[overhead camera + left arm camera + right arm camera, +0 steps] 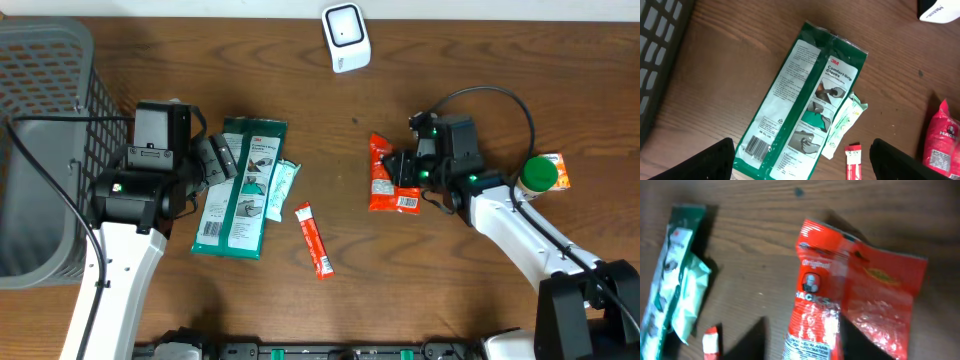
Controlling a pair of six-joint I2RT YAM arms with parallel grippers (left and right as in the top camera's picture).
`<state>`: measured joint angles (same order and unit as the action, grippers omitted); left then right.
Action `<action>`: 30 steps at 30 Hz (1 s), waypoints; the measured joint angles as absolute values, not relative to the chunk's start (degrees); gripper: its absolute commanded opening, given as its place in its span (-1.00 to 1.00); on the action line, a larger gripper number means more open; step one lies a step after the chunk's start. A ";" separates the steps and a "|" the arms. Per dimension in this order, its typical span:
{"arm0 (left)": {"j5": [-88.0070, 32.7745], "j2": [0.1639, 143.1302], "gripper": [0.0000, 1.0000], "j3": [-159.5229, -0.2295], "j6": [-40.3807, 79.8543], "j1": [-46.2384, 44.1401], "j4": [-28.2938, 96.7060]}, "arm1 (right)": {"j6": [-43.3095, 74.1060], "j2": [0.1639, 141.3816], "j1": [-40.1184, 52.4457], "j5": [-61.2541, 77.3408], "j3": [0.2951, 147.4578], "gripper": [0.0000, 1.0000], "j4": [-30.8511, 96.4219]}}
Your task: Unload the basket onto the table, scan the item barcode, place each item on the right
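Table (500, 50): dark brown wood grain is running across every view.
Light: it is falling evenly from above, casting soft shadows.

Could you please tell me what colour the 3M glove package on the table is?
Green and white; the left wrist view shows the 3M glove package best.

Grey basket (45, 60), green glove pack (240, 190), pale sachet (283, 188), red stick packet (315, 240), green-capped jar (540, 173)

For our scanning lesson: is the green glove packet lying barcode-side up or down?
Up: the green glove packet lies flat, its barcode showing.
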<state>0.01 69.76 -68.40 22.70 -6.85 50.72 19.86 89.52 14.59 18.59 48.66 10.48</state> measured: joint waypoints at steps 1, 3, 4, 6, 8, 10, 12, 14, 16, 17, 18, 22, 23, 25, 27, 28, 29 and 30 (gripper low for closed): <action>0.01 69.76 0.73 -68.40 22.70 -6.85 50.72 | 19.57 89.52 14.17 18.68 48.69 0.27 10.76; -0.01 69.76 0.73 -68.40 22.70 -6.85 50.74 | 19.11 89.49 12.95 19.29 49.17 0.35 12.51; 0.01 69.76 0.73 -68.40 22.70 -6.85 50.72 | 18.96 89.49 12.21 19.73 49.56 0.37 13.54; -0.01 69.78 0.73 -68.40 22.70 -6.85 50.74 | 18.68 89.49 10.52 20.64 50.81 0.40 15.92; 0.01 69.78 0.73 -68.40 22.70 -6.85 50.74 | 18.39 89.49 8.47 21.19 52.62 0.43 18.68; 0.01 69.76 0.73 -68.40 22.70 -6.85 50.72 | 18.17 89.49 6.63 21.54 53.93 0.44 20.21; -0.01 69.76 0.73 -68.40 22.70 -6.85 50.65 | 17.67 89.41 4.62 21.76 54.59 0.43 22.13; -0.01 69.76 0.73 -68.40 22.72 -6.85 49.43 | 16.80 89.38 2.61 22.33 54.61 0.43 24.08; 0.01 69.76 0.97 -68.40 22.72 -6.85 47.03 | 15.49 89.38 0.86 23.18 54.85 0.45 26.48; 0.01 69.76 0.98 -68.40 22.61 -6.85 46.22 | 14.76 89.38 0.30 23.49 55.22 0.46 28.14; -0.03 69.76 0.98 -68.40 22.81 -6.85 45.30 | 14.13 89.38 -0.54 23.83 55.75 0.47 29.78; -0.62 69.76 0.66 -68.40 23.31 -6.85 41.56 | 11.53 89.41 -2.42 24.03 62.28 0.60 39.99; -1.04 69.76 0.66 -68.40 23.33 -6.85 41.39 | 11.00 89.41 -2.66 23.57 64.66 0.64 42.00; -3.05 69.93 0.65 -68.40 23.09 -6.87 39.94 | 10.26 89.41 -2.83 22.20 68.82 0.71 44.47; -6.63 70.59 0.65 -68.40 22.65 -7.38 37.91 | 9.85 89.38 -2.90 20.05 72.55 0.80 45.84; -9.32 71.40 0.65 -68.40 21.96 -8.14 36.53 | 9.67 89.38 -3.03 19.09 73.97 0.83 46.15; -11.68 72.36 0.65 -68.42 21.17 -9.10 35.48 | 9.56 89.38 -3.29 18.20 75.13 0.85 46.28; -14.48 73.89 0.66 -68.42 20.14 -10.59 34.44 | 9.43 89.38 -3.75 17.50 76.18 0.87 46.46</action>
<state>-14.48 73.89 -68.42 20.14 -10.59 34.44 9.43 89.38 -3.75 17.50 76.18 46.46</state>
